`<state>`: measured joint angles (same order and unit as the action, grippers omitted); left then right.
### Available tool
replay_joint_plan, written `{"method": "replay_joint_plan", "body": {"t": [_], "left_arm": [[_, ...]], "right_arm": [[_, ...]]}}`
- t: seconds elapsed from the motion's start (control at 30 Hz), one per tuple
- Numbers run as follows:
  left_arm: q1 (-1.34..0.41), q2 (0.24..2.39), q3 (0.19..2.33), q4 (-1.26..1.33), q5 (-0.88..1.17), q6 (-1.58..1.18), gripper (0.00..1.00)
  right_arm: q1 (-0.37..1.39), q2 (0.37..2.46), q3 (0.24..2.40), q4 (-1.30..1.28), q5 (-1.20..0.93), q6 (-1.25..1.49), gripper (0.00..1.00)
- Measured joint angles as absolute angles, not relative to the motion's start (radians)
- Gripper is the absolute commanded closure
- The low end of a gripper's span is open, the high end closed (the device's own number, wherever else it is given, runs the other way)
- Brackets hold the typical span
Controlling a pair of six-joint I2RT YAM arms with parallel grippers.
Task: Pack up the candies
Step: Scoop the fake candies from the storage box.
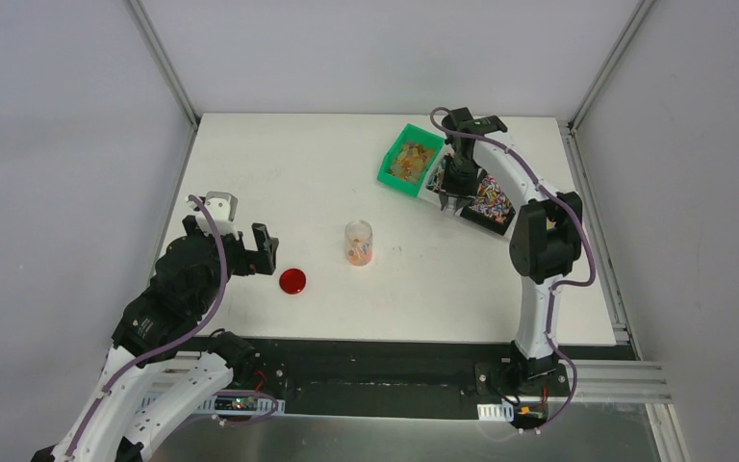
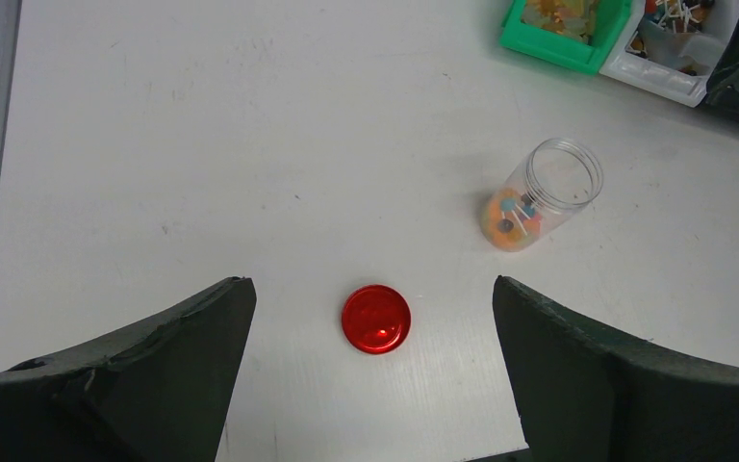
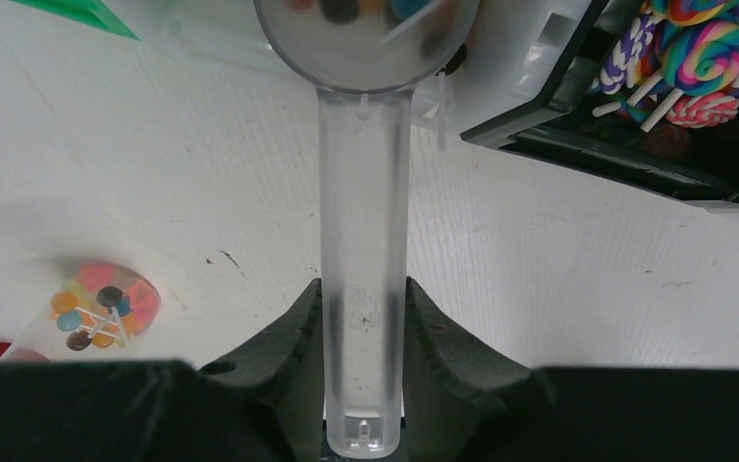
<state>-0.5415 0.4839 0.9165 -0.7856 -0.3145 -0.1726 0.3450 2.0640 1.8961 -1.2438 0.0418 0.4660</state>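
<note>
A white desk (image 1: 250, 173) fills the middle of the top view. A flat red lid (image 1: 293, 281) lies at centre left. A clear jar (image 1: 358, 242) stands upright and open to its right, near it but apart. In the upper right, four bins sit side by side in a slanted row: a green bin (image 1: 396, 183), a white bin (image 2: 669, 77), a black bin (image 1: 488, 221) and another white bin, partly hidden by the right arm. In the right wrist view a clear scoop (image 3: 364, 221) runs up the middle, its bowl at the top edge by the first white bin.

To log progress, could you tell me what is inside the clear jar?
The clear jar holds a few colourful candies at its bottom; any beneath the top ones are hidden.
</note>
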Motion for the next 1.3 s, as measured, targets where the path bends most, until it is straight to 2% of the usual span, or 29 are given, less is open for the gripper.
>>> {"method": "replay_joint_plan", "body": {"t": [1.3], "left_arm": [[-0.542,0.484,0.916,-0.786,-0.315,-0.173,0.01]], "right_arm": [[0.377,1.790,1.441,-0.825,0.139,0.351,1.00]]}}
